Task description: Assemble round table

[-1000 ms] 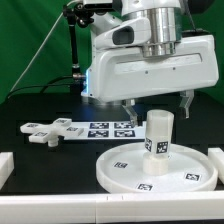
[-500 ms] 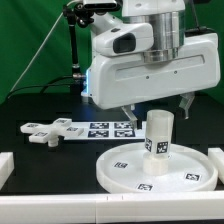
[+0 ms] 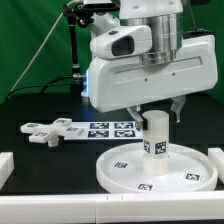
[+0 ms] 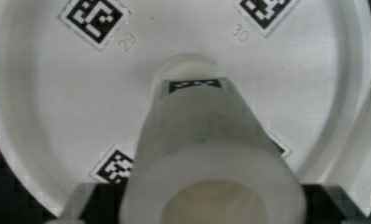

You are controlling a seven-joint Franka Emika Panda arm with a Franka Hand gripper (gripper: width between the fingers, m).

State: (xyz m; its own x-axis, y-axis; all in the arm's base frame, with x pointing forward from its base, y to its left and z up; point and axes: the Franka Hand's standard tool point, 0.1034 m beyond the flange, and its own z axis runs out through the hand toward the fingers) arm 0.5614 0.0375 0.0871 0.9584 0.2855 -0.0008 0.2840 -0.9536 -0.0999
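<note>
Straddling the leg [image 3: 156, 135], which stands upright at the middle of the disc [image 3: 120, 168], the fingers [image 3: 178, 103] are spread wide, one each side of its top, touching it. They look lined up to screw it in. The base [image 3: 45, 130] lies well apart on the bench [image 3: 40, 162].

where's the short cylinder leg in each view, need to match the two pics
Exterior view: the cylinder leg stands upright on the round disc, toward the exterior view's right, directly under the arm.
Wrist view: the cylinder leg is seen close up from above, with the round disc spreading out around its foot.
Shared landmark: the round disc's square tags around the leg.
</note>
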